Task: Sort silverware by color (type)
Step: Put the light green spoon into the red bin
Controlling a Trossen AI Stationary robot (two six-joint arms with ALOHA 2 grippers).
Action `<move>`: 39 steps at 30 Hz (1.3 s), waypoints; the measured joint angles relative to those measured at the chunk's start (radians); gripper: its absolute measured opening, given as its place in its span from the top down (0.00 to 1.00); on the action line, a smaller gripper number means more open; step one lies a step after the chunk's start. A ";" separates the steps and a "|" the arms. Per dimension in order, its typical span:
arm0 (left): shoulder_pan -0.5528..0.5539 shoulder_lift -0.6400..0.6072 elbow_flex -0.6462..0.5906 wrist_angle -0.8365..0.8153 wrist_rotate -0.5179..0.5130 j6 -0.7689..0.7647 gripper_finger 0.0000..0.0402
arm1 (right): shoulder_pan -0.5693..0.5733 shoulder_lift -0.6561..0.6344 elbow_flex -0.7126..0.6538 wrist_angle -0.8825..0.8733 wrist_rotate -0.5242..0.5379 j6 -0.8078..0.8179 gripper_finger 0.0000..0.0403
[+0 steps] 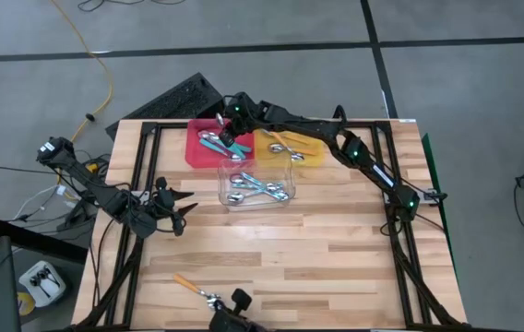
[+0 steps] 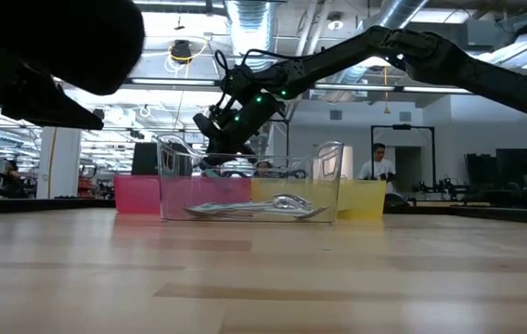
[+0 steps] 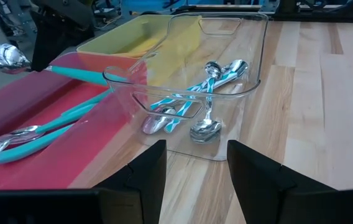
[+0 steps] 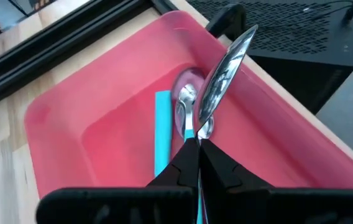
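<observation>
My right gripper [image 1: 229, 135] hangs over the red tray [image 1: 194, 149], shut on a teal-handled spoon [image 3: 71, 72] whose shiny bowl [image 4: 226, 65] sticks out past the fingertips. Other teal spoons [image 3: 30, 138] lie flat in the red tray. Several pale blue spoons [image 3: 204, 93] lie in the clear tray [image 1: 228, 197], and orange spoons [image 1: 286, 150] in the yellow tray [image 1: 315, 144]. One orange-handled spoon [image 1: 189, 282] lies on the table near the front edge. My left gripper [image 3: 195, 174] waits open at the table's left, pointing at the clear tray. My right gripper pinches the teal spoon between its two fingertips [image 4: 186, 163], at the neck [image 4: 191, 135] where the handle meets the bowl. The fingers slant down from the table's right. The spoon is lifted clear above the red tray, roughly level, its teal handle [image 3: 86, 75] trailing toward the clear tray.
The three trays stand close together at the far middle of the table. A black camera mount [image 1: 237, 302] sits at the front edge. A dark keyboard-like box [image 1: 174, 101] lies beyond the far left corner. Bare wood stretches across the near half.
</observation>
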 joint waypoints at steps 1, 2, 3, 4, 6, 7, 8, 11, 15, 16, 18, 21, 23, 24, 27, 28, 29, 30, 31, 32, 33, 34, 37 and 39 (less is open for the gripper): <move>0.000 0.000 0.000 0.000 0.000 0.000 0.61 | 0.002 0.000 0.000 0.000 0.000 -0.009 0.94; 0.000 0.000 0.000 0.000 0.000 0.000 0.61 | 0.004 0.000 0.000 0.000 0.000 -0.018 0.94; 0.000 0.000 -0.002 0.001 0.000 0.000 0.61 | 0.007 0.000 0.000 0.000 0.001 -0.031 0.94; 0.000 0.000 -0.005 0.001 0.000 0.000 0.61 | 0.010 0.000 0.000 0.000 0.000 -0.042 0.94; 0.000 0.000 -0.012 0.002 0.000 -0.001 0.61 | 0.016 0.000 0.000 0.000 0.000 -0.065 0.94; 0.000 0.000 -0.017 0.006 0.000 -0.003 0.61 | 0.020 0.000 0.000 0.000 0.000 -0.071 0.94; 0.000 0.000 -0.021 0.005 0.000 -0.009 0.61 | 0.019 0.000 0.000 -0.001 0.000 -0.079 0.94; 0.000 0.000 -0.024 0.002 0.000 -0.025 0.61 | 0.020 0.000 0.000 -0.003 0.000 -0.089 0.94; 0.000 0.000 -0.024 0.004 0.000 -0.027 0.61 | 0.021 0.000 0.000 -0.009 0.006 -0.090 0.94; 0.000 0.000 -0.024 0.005 0.000 -0.027 0.61 | 0.023 0.000 0.000 -0.013 0.025 -0.091 0.94; 0.000 0.000 -0.024 0.004 0.000 -0.027 0.61 | 0.031 0.000 0.000 -0.027 0.058 -0.092 0.94; 0.000 0.000 -0.024 0.005 0.000 -0.031 0.61 | 0.040 0.000 0.000 -0.043 0.098 -0.092 0.94; 0.000 0.000 -0.024 0.005 0.000 -0.035 0.61 | 0.048 0.018 0.000 -0.023 0.126 -0.096 0.94; 0.000 0.000 -0.024 0.005 0.000 -0.036 0.61 | 0.051 0.023 0.000 -0.025 0.128 -0.096 0.94; 0.000 0.000 -0.025 0.005 0.000 -0.037 0.61 | 0.055 0.031 -0.005 -0.043 0.132 -0.098 0.94; 0.000 0.000 -0.025 0.005 0.000 -0.037 0.61 | 0.057 0.031 -0.005 -0.036 0.144 -0.101 0.94; 0.000 0.000 -0.025 0.005 0.000 -0.037 0.61 | 0.058 0.030 -0.002 -0.027 0.160 -0.103 0.94; 0.000 0.000 -0.025 0.005 0.000 -0.037 0.61 | 0.058 0.029 -0.001 -0.022 0.172 -0.103 0.94; 0.000 0.000 -0.025 0.005 0.000 -0.038 0.61 | 0.058 0.029 -0.001 -0.023 0.181 -0.103 0.94; 0.000 0.000 -0.025 0.005 0.000 -0.039 0.61 | 0.058 0.029 -0.001 -0.026 0.183 -0.103 0.94; 0.000 0.000 -0.025 0.005 0.000 -0.041 0.61 | 0.058 0.030 -0.001 -0.029 0.183 -0.103 0.94; 0.000 0.000 -0.025 0.005 0.000 -0.042 0.61 | 0.058 0.032 -0.002 -0.031 0.183 -0.102 0.94; 0.000 0.000 -0.025 0.005 0.000 -0.045 0.61 | 0.057 0.032 -0.002 -0.027 0.183 -0.103 0.94; 0.000 0.000 -0.025 0.005 0.000 -0.045 0.61 | 0.058 0.032 -0.002 -0.026 0.183 -0.103 0.94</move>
